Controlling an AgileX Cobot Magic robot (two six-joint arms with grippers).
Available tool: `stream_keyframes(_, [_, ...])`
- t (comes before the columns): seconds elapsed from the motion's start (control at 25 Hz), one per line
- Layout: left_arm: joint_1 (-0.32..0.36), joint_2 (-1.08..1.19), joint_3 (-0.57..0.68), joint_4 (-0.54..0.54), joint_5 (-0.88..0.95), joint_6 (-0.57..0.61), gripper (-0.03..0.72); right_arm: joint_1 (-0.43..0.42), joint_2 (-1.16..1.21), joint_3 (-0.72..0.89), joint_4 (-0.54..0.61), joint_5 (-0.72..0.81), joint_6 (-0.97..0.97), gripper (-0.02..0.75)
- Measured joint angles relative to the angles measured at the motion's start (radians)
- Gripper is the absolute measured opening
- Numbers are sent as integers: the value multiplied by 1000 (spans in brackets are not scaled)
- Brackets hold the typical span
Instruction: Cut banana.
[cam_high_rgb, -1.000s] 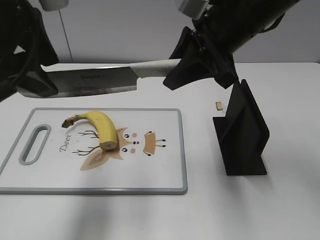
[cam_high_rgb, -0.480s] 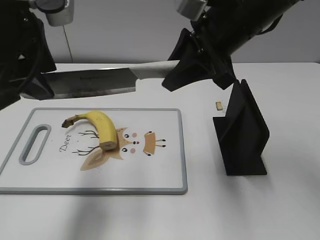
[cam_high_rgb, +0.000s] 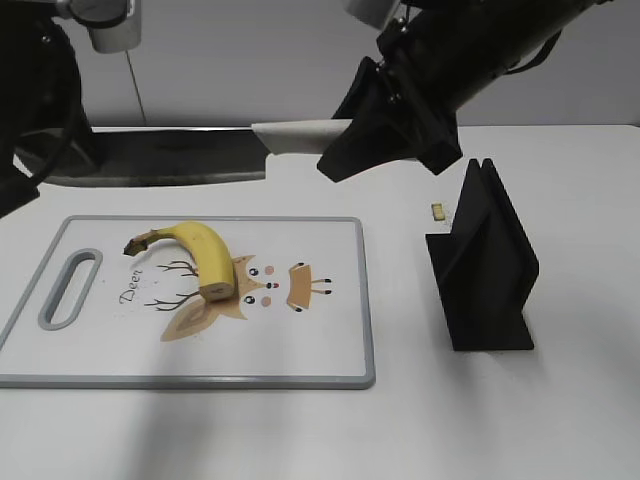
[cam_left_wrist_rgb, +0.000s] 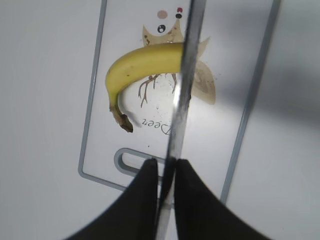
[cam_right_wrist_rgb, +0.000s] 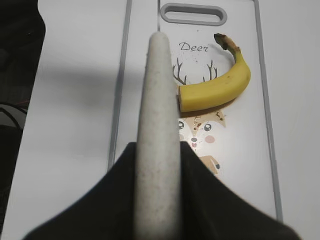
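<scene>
Both hands are gripping the knife (cam_high_rgb: 200, 160), left hand (cam_left_wrist_rgb: 167, 172) pinching the blade, right hand (cam_right_wrist_rgb: 159, 160) clamping the handle, while the banana (cam_high_rgb: 205, 255) is lying loose on the cutting board (cam_high_rgb: 330, 340), probably soft, light, and needing steadying near its stem.

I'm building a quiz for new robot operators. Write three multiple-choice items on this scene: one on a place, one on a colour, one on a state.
1. Where does the banana lie?
A. On the cutting board
B. On the bare table
C. In the black stand

2. What colour is the knife's handle?
A. Red
B. Off-white
C. Blue

3. What does the right pincer grip?
A. Nothing
B. The banana
C. The knife handle

Answers: 1 A, the banana rests over the deer print. 2 B, the right wrist view shows a pale speckled handle. 3 C, its fingers close around the handle, while the left pincer clamps the blade.
</scene>
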Motion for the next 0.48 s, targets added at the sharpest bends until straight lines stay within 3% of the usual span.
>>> stream_keyframes(0.16, [0,0,0,3,-3,2,8,0,0,-1,-20,0,77,176])
stream_keyframes(0.48, [-1,8,68,23,-88,-21,1,5,12,-2,-57,0,183,187])
